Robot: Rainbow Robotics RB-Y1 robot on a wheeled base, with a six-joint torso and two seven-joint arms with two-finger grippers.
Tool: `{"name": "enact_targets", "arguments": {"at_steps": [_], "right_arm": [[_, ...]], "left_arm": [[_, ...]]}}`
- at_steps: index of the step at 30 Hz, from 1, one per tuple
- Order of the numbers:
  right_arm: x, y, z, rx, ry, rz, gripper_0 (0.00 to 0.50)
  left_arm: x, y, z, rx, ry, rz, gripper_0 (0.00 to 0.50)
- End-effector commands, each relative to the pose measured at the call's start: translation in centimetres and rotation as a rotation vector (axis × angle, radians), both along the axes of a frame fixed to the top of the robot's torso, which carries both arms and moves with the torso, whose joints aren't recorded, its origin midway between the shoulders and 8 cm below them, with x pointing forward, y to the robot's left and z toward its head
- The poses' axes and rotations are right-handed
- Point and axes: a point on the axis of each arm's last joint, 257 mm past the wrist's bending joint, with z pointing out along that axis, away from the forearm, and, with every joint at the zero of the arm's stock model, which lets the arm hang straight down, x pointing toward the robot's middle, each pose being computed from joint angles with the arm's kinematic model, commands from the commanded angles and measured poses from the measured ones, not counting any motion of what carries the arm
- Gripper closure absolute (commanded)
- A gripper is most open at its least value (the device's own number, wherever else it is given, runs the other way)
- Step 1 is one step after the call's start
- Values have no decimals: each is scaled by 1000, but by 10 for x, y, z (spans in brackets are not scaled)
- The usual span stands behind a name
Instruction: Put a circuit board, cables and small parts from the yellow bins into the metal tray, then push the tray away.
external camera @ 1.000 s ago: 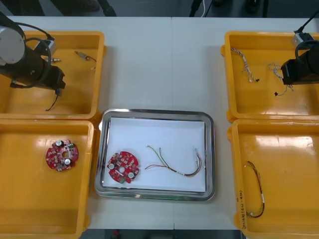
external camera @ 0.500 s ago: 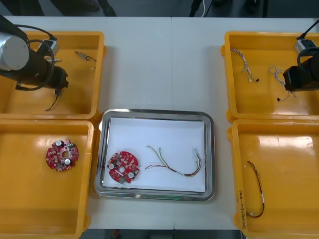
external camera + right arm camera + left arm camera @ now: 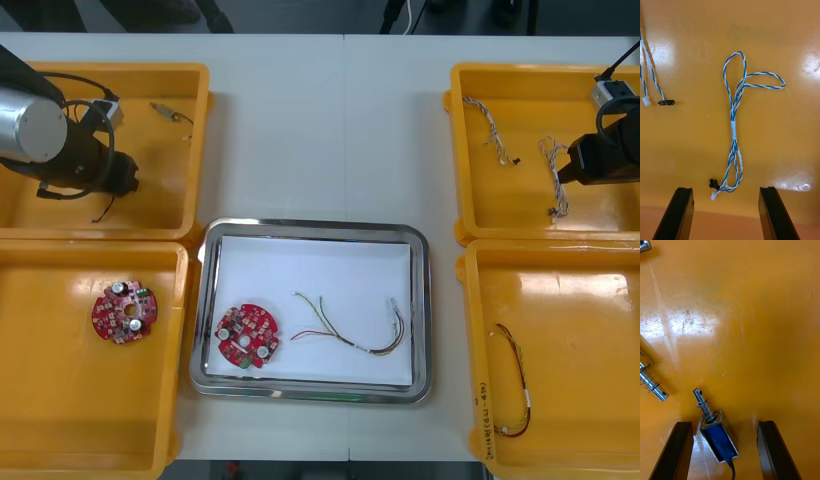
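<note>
While the metal tray (image 3: 312, 227) waits at the middle of the surface (image 3: 320, 130) between the four bins, stock stands as follows.

Item 1, metal tray: white inside. It holds one round red circuit board (image 3: 247, 336) toward its near left corner and one red and yellow cable (image 3: 352, 331) beside the board, not touching it. Judged: board and first cable are in; twisted cable and small parts are outstanding; push not yet due.

Item 2, left tool (image 3: 724, 423): low in the far left yellow bin (image 3: 190, 150), fingers apart, straddling a small metal part (image 3: 717, 435) with a blue body, a spring and a black lead. The part rests on the bin floor, nearer one finger than the other. Judged: spread wide so as to close across the blue body. Two other metal parts (image 3: 653, 384) lie off to one side, clear of the fingers.

Item 3, right tool (image 3: 725, 188): over the far right yellow bin (image 3: 520, 205), fingers apart, nothing held. A twisted blue and white cable (image 3: 733, 127) lies flat on the bin floor, its connector end between the fingertips and its loops running away ahead. Judged: lined up on the gathered end, a surer pinch than a loose loop. A second twisted cable (image 3: 649, 75) lies aside.

Item 4, reserve: spare circuit board (image 3: 126, 311) in the near left yellow bin (image 3: 60, 420); a further cable (image 3: 515, 385) in the near right yellow bin (image 3: 580, 300).
</note>
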Motion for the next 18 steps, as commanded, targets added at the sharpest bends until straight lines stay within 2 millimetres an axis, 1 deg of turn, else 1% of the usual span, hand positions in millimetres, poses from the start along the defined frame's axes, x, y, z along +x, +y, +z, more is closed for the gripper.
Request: {"name": "enact_targets", "arguments": {"at_steps": [1,8,9,10,14,18], "right_arm": [[4,-23,32,3,-73,-39,0],[7,-27,43,17,-99,-49,0],[10,-26,49,11,-106,-49,0],[10,-26,51,10,-105,-52,0],[13,-27,60,-1,-106,-61,0],[20,-26,62,5,-89,-65,0]], "left_arm": [[-3,-4,-14,3,12,7,0],[-3,-3,-15,5,12,7,0],[-4,-3,-15,2,12,9,352],[-4,-3,-15,2,12,9,500],[-4,-4,-15,4,13,5,500],[-3,-4,-14,-1,12,6,500]]}}
